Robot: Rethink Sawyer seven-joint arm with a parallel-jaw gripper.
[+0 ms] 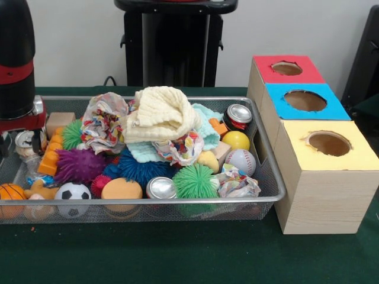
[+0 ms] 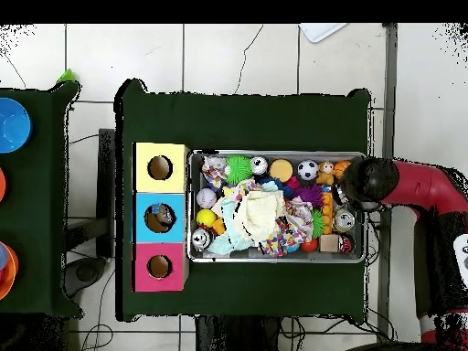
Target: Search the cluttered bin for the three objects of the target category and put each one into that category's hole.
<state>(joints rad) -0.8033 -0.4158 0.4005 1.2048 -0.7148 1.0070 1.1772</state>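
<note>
Front view: red and black robot arm's hand [image 1: 21, 127] hanging low over the end of the silver wire-mesh bin [image 1: 278, 190] farthest from the pale wooden box [image 1: 323, 204] with its red, blue and yellow holed tops. Fingers spread, not pressed together. Target category not marked anywhere; judged likeliest the silver drink cans, three showing. Nearest, a dented silver can [image 1: 26, 143] just beside the hand at that same end. Second silver can [image 1: 161, 188] against the front rim, between an orange foam ball [image 1: 121, 189] and a green spiky ball [image 1: 195, 180]. Third, a red-sided can [image 1: 239, 115], at the box end behind a yellow ball [image 1: 235, 140]. Cream muslin cloth [image 1: 160, 113] heaped over the middle. Any carry to a hole likely to cross the bin's whole length.
</note>
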